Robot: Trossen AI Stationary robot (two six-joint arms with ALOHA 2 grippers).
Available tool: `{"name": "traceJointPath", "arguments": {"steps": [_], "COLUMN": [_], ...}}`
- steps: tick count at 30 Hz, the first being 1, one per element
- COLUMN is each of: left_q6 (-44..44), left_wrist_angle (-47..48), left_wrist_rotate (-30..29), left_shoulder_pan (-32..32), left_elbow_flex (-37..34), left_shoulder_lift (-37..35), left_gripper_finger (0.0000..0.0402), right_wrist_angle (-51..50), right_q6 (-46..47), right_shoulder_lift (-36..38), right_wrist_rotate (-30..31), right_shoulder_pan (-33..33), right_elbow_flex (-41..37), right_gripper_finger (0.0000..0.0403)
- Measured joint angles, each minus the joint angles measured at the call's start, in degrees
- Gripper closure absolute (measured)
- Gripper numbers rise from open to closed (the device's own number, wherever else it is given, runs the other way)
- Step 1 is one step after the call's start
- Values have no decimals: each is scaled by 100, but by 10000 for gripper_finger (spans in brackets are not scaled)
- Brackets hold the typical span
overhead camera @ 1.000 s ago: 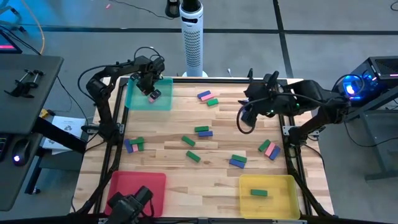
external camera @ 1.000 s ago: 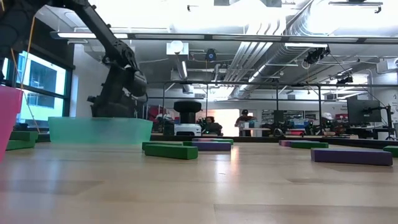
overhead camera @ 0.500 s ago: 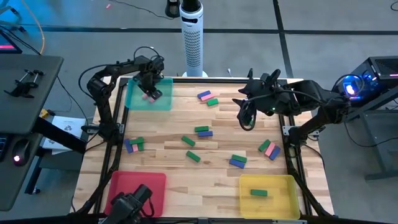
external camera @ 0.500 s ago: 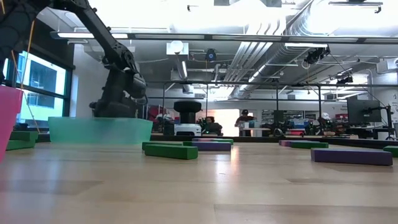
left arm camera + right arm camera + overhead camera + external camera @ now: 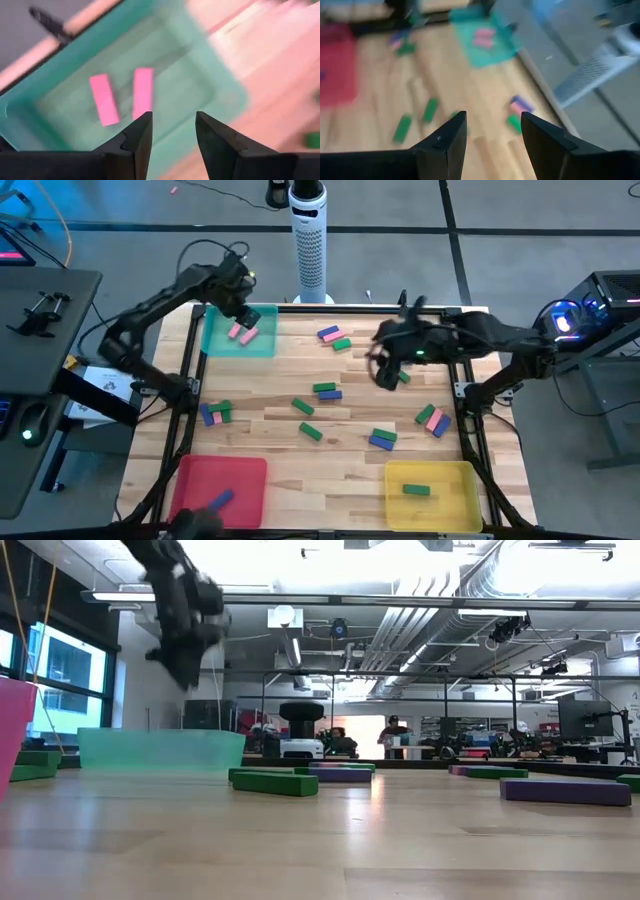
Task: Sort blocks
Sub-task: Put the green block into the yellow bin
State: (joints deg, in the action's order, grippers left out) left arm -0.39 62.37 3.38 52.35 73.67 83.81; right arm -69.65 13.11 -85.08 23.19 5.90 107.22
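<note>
Two pink blocks (image 5: 241,333) lie side by side in the teal tray (image 5: 262,346) at the counter's (image 5: 280,390) far left corner in the high view, long axes slanted; the left gripper (image 5: 240,292) hangs above the tray's far edge, the right gripper (image 5: 385,368) over the counter's right half. Left wrist view: both pink blocks nearly parallel, gripper fingers (image 5: 137,137) parted, holding nothing. Right wrist view: fingers (image 5: 445,142) parted, empty, above scattered green blocks (image 5: 431,109).
</note>
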Motion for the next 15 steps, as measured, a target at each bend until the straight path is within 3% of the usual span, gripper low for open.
{"name": "traceJointPath", "arguments": {"steps": [7, 11, 15], "left_q6": [-935, -1297, -1453], "left_wrist_angle": [-526, -858, -1001], "left_wrist_rotate": [83, 77, 55], "left_shoulder_pan": [-994, -1510, -1927], "left_elbow_flex": [0, 2, 2], "left_shoulder_lift": [-1329, -1742, -1945], "left_gripper_finger": [264, 264, 264], "right_wrist_angle": [160, 174, 175], "right_q6": [40, 479, -86], "right_shoulder_lift": [-2, -4, -4], "right_wrist_rotate": [-1790, -2337, -2995], "right_shoulder_pan": [-861, -1249, -1393], "right_elbow_flex": [-1980, -3148, -4130], "right_gripper_finger": [234, 233, 225]}}
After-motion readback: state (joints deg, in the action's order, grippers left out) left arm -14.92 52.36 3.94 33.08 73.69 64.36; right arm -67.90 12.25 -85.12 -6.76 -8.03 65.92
